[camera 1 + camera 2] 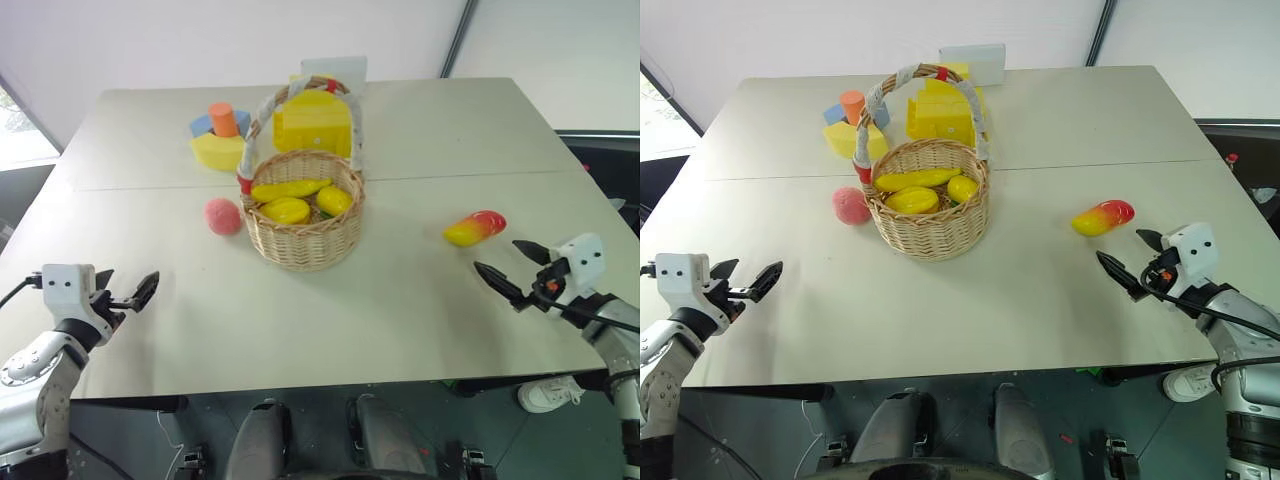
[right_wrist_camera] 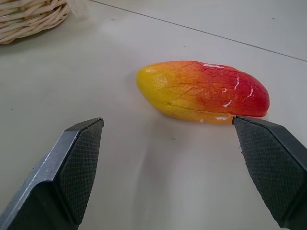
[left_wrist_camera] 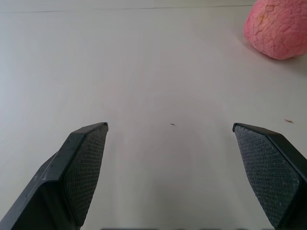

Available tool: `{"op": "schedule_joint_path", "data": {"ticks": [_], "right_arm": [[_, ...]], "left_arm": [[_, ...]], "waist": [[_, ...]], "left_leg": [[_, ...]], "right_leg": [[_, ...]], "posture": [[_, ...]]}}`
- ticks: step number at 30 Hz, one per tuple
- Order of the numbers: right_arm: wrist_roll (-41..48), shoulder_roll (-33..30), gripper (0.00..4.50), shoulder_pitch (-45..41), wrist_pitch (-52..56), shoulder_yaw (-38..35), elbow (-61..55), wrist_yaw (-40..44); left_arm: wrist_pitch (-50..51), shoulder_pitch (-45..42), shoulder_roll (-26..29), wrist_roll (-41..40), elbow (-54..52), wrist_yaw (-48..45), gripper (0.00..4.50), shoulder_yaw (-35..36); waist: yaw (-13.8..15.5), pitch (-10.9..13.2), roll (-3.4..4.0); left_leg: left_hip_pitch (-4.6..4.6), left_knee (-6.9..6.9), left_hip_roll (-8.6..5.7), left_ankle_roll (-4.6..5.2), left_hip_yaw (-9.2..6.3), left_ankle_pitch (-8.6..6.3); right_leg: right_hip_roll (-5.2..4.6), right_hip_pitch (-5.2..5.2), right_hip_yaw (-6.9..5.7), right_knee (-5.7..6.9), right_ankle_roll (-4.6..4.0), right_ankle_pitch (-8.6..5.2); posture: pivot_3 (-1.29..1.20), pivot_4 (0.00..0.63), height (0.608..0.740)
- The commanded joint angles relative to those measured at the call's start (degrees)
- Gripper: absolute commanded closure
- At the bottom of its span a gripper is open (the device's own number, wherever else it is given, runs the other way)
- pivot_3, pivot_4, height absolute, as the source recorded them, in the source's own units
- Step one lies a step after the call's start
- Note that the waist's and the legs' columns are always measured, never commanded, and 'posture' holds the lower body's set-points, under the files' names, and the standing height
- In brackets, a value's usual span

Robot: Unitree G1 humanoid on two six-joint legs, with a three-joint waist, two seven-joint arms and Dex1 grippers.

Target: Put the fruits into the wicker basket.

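The wicker basket (image 1: 303,235) stands mid-table with a banana (image 1: 290,188) and two lemons (image 1: 286,210) inside. A pink-red peach (image 1: 222,216) lies on the table just left of the basket, apart from it. The yellow mango with a red end (image 1: 474,228) lies to the basket's right. My right gripper (image 1: 509,270) is open a short way in front of the mango (image 2: 201,91), which sits ahead between its fingers without touching. At the table's left front my left gripper (image 1: 128,287) hangs open and empty, the peach (image 3: 277,28) far ahead of it.
Behind the basket stand yellow building blocks (image 1: 313,122), an orange cylinder block (image 1: 224,119) on a yellow and blue piece, and a white box (image 1: 334,68). The table's front edge (image 1: 330,378) runs close to both grippers. A seam crosses the tabletop behind the basket.
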Motion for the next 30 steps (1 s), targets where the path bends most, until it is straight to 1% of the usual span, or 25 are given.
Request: {"op": "schedule_joint_path", "data": {"ticks": [1, 8, 10, 14, 17, 19, 22, 27, 30], "right_arm": [[-0.2, -0.1, 0.01, -0.7, -1.8, -0.5, -0.4, 0.4], [-0.6, -0.3, 0.01, -0.7, -2.3, 0.7, -2.3, 0.4], [-0.4, -0.7, 0.01, -1.0, -1.7, 1.4, -4.2, 0.7], [1.6, -1.5, 0.01, -2.1, 1.3, 2.4, -10.5, 1.3], [3.8, -2.7, 0.01, -3.2, 4.6, 4.2, -17.1, 2.6], [5.8, -2.8, 0.01, -4.7, 7.0, 5.5, -20.7, 2.6], [9.6, -2.2, 0.01, -8.6, 11.0, 8.1, -26.4, 1.9], [11.4, -0.5, 0.01, -13.2, 13.9, 12.9, -30.8, 0.2], [11.8, 0.8, 0.01, -14.5, 14.5, 15.4, -32.3, -0.3]], "left_arm": [[-1.9, -0.6, 0.1, 0.5, -0.7, 0.3, 0.0, 0.6], [-1.0, -2.6, -0.6, -0.6, -0.4, 0.7, 0.0, -0.1], [-0.9, -3.6, -0.1, 0.2, -0.1, 1.0, 0.0, -0.8], [0.9, -6.8, 0.3, -1.3, -0.9, 0.4, 0.0, -1.9], [3.2, -12.0, 1.3, 0.8, 0.2, 2.7, 0.0, -4.4], [4.8, -16.0, 0.8, 0.4, 1.4, 4.0, 0.0, -5.2], [8.2, -22.4, 1.6, 2.6, 3.1, 4.7, 0.0, -10.2], [11.3, -30.7, 1.1, 3.8, 6.1, 4.4, 0.0, -15.1], [12.2, -34.3, 1.5, 6.8, 8.6, 4.6, 0.0, -19.5]], "waist": [[0.0, 0.0, 0.0], [0.0, 0.0, 0.0], [0.0, 0.0, 0.0], [-0.1, 0.0, 0.01], [0.1, 0.0, -0.01], [0.1, 0.0, -0.01], [0.1, 0.0, -0.03], [0.0, 0.0, -0.06], [0.1, 0.0, -0.07]], "left_leg": [[0.0, 0.0, 0.0, 0.0, 0.0, 0.0], [0.0, 0.0, 0.0, 0.0, 0.0, 0.0], [0.0, 0.01, -0.01, 0.0, -0.01, 0.0], [0.01, 0.01, -0.01, 0.0, -0.01, 0.0], [0.02, 0.02, -0.01, 0.0, -0.03, 0.0], [0.02, 0.04, -0.03, 0.0, -0.06, 0.0], [0.0, 0.05, -0.05, 0.0, -0.07, 0.0], [-0.03, 0.05, -0.07, 0.0, -0.09, 0.0], [-0.04, 0.05, -0.07, 0.0, -0.09, 0.0]], "right_leg": [[0.01, 0.0, 0.0, 0.0, 0.0, 0.0], [0.04, 0.01, -0.01, 0.01, 0.0, 0.0], [0.04, 0.01, -0.01, 0.01, 0.01, 0.0], [0.06, 0.01, -0.01, 0.03, 0.01, 0.01], [0.08, 0.02, -0.01, 0.04, 0.02, 0.01], [0.08, 0.05, -0.03, 0.04, 0.02, 0.01], [0.08, 0.04, -0.05, 0.04, 0.03, 0.02], [0.1, 0.02, -0.06, 0.03, 0.03, 0.01], [0.1, 0.0, -0.06, 0.04, 0.03, 0.02]], "posture": [[0.0, 0.15, 0.74], [0.0, 0.15, 0.74], [0.0, 0.15, 0.74], [0.0, 0.15, 0.74], [0.0, 0.15, 0.74], [0.0, 0.15, 0.74], [0.0, 0.15, 0.74], [0.0, 0.15, 0.74], [0.0, 0.15, 0.74]]}}
